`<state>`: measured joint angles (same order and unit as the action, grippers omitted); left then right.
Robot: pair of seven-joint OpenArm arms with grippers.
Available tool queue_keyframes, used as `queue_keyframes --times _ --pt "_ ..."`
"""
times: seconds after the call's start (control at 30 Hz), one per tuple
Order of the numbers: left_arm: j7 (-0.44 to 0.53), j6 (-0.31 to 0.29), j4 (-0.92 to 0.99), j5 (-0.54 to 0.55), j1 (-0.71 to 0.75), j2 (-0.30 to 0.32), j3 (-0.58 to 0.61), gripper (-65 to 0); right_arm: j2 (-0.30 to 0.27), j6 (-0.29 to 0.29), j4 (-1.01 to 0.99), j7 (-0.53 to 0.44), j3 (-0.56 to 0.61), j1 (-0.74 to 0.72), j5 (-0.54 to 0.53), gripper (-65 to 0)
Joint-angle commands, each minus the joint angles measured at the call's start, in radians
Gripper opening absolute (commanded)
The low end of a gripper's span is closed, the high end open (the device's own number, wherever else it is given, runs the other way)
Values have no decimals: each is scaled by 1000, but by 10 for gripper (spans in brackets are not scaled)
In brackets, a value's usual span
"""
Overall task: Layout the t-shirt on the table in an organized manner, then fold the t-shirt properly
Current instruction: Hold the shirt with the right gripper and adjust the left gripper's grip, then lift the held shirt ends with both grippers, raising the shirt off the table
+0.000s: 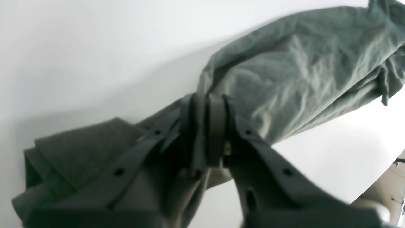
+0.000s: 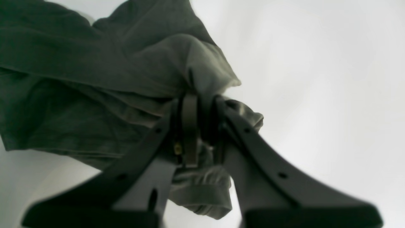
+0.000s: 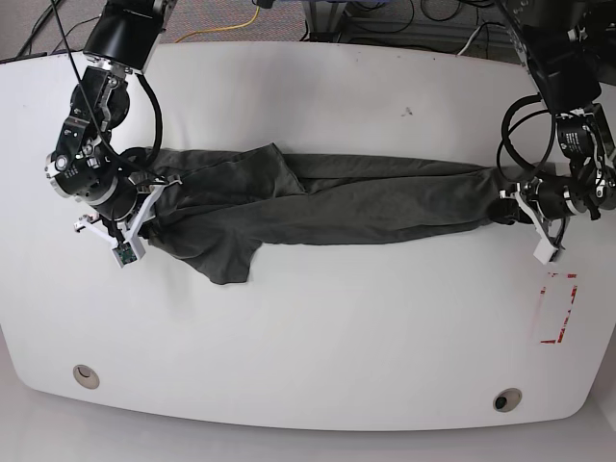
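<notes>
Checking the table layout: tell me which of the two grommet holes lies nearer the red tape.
The grommet hole at the table's front edge on the left arm's side; the other hole sits far across from the red tape.

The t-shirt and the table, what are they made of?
The t-shirt looks like soft, matte knit cloth, maybe cotton: it wrinkles, bunches and droops in folds where it is pinched. The exact fibre can't be told. The table looks like a hard, smooth, glossy white top, perhaps laminate or plastic: it shines, and small dark scuffs show on it.
</notes>
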<state>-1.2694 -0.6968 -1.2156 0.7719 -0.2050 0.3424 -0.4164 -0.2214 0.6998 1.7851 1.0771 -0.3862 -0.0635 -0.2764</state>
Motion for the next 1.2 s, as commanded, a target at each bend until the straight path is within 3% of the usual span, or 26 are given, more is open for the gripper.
queue_keyframes --times 0.0,0.4,1.17 --pt "13 -1 -17 21 -12 16 0 -614 -13 -2 15 -22 -6 -17 -11 -585" --pt "10 -1 -146 21 45 34 4 -643 -13 -2 19 -22 -9 -17 -11 -585" --pt "-99 -1 -536 24 20 37 0 -644 -13 -2 74 -22 -10 -23 -11 -585"
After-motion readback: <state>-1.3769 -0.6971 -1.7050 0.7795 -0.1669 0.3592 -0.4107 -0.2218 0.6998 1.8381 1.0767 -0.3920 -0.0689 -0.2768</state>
